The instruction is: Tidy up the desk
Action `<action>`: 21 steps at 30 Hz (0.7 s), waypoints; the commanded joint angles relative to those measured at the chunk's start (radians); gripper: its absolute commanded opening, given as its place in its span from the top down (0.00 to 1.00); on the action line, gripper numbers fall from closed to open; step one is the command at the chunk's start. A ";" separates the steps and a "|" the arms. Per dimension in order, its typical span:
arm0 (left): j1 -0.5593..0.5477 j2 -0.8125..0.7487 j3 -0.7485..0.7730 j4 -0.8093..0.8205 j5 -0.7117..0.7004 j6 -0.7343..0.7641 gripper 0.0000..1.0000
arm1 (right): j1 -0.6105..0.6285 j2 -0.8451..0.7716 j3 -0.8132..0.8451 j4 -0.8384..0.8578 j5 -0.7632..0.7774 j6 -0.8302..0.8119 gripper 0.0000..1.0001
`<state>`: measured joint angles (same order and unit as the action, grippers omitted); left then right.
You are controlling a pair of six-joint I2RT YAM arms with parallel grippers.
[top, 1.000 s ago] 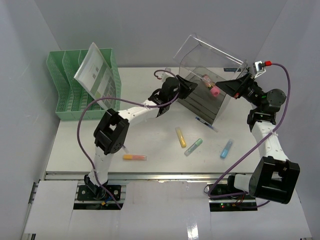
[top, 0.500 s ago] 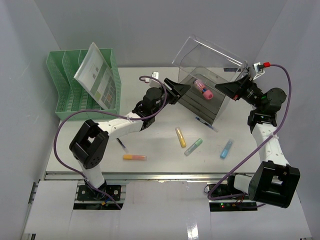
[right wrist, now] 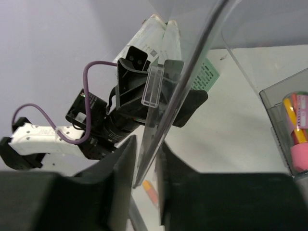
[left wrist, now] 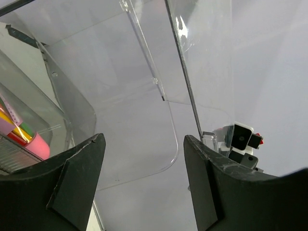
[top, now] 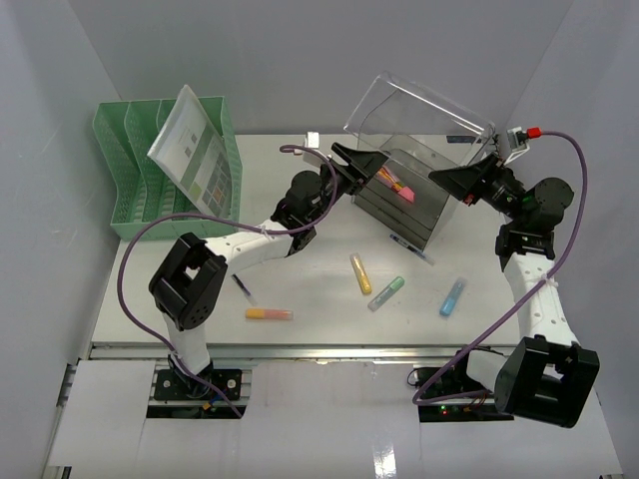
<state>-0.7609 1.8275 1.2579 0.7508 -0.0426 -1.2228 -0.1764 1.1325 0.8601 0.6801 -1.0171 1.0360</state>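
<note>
The white desk (top: 300,261) carries a clear plastic drawer box (top: 414,208) at the back centre, with its clear lid (top: 419,105) raised. My right gripper (top: 441,177) is opening around the lid's edge, and the clear pane runs between its fingers in the right wrist view (right wrist: 147,161). My left gripper (top: 371,165) is open and empty, just left of the box's open top; its wrist view (left wrist: 143,159) looks through the clear lid. A pink marker (top: 396,185) and other pens lie inside the box, also showing in the left wrist view (left wrist: 38,147).
A green file rack (top: 165,165) with a sheet of paper (top: 190,145) stands at the back left. Loose on the desk lie a yellow marker (top: 360,273), a green marker (top: 386,293), a blue marker (top: 452,296), an orange marker (top: 269,313) and a dark pen (top: 243,289).
My left gripper has drawn back from the box and risen to its top edge. The pink marker has dropped and settled inside the box. My right gripper is letting go of the lid.
</note>
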 commanded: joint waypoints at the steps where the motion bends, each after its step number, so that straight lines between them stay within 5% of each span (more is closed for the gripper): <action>1: 0.003 0.003 0.054 0.075 0.029 0.011 0.22 | 0.001 -0.058 -0.014 0.014 0.001 -0.113 0.59; 7: 0.006 -0.036 0.001 0.026 0.012 0.022 0.22 | -0.045 -0.150 -0.021 -0.270 0.014 -0.330 0.09; 15: 0.029 -0.089 -0.093 -0.167 -0.051 -0.016 0.26 | -0.172 -0.277 -0.039 -0.611 -0.025 -0.630 0.04; 21: 0.049 -0.068 -0.092 -0.379 -0.040 -0.042 0.49 | -0.243 -0.340 -0.115 -0.645 -0.248 -0.784 0.04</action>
<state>-0.7312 1.8099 1.1591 0.5250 -0.0741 -1.2383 -0.3838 0.8331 0.7915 0.1140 -1.0983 0.4199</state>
